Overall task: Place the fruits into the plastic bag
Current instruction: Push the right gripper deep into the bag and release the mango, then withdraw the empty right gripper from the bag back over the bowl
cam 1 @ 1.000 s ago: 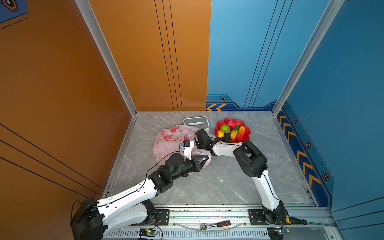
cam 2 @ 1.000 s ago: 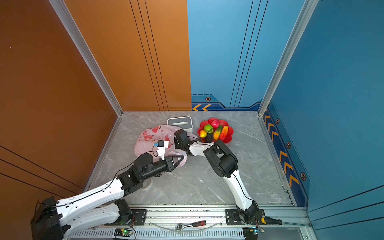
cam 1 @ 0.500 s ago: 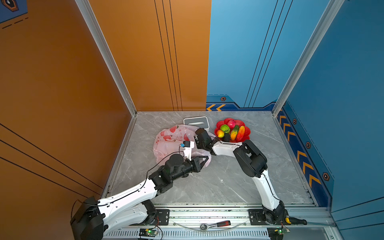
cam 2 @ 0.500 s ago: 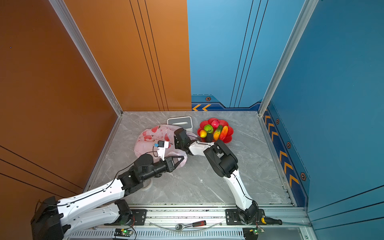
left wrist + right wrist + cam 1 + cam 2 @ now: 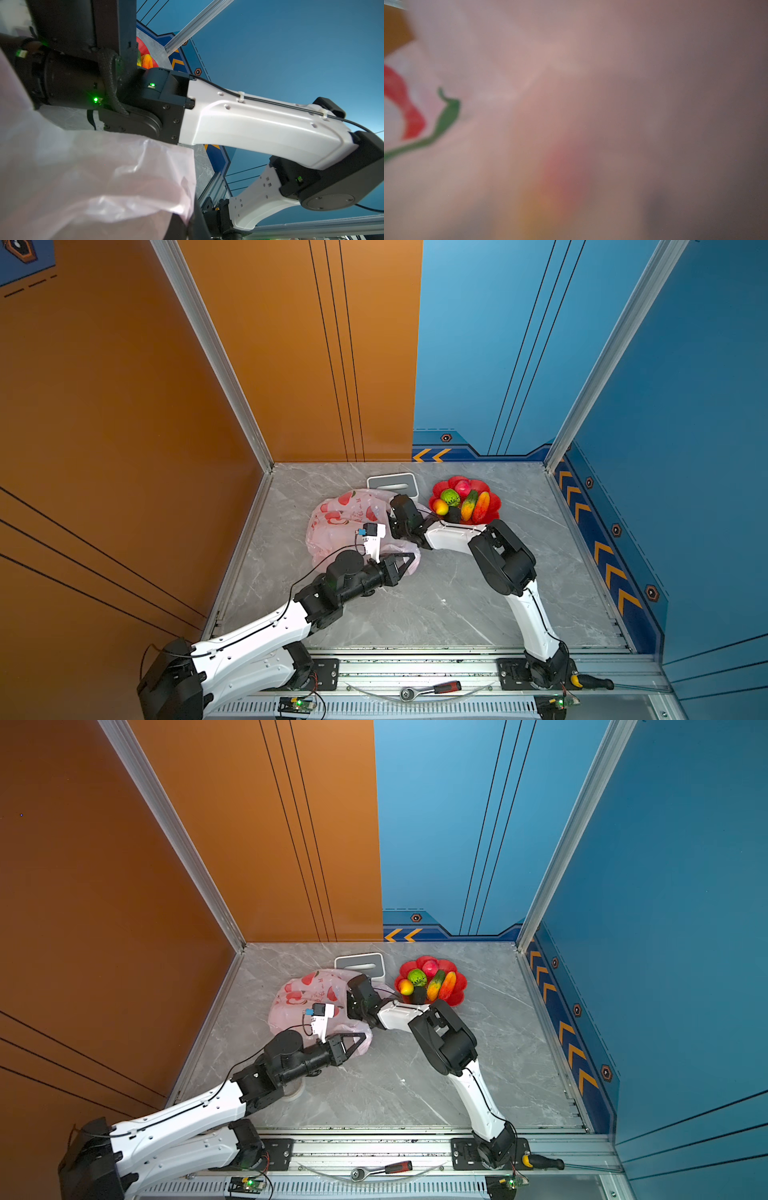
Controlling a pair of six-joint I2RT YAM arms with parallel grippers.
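tabletop: grey marble-look tabletop (image 5: 436, 605) between orange and blue walls.
bag: thin pale-pink translucent plastic bag (image 5: 338, 529) printed with red apples, crumpled at 10 o'clock from the tabletop's middle.
right tool: right tool (image 5: 397, 510) is pushed into the bag's 3 o'clock side; its fingers are blurred by film, spread wide.
left tool: left tool (image 5: 409, 561) is pinched narrow on the bag's film at its 5 o'clock corner.
dish: red flower-shaped dish (image 5: 493, 506) at 1 o'clock, just beside the bag.
box: white-and-grey rectangular tissue box (image 5: 390, 481) at 12 o'clock, by the bag's far edge.
fruits: six glossy toy fruits (image 5: 461, 502) sit in the dish; in the right wrist view a blurred yellow-red patch (image 5: 550, 187) shows amid the film.
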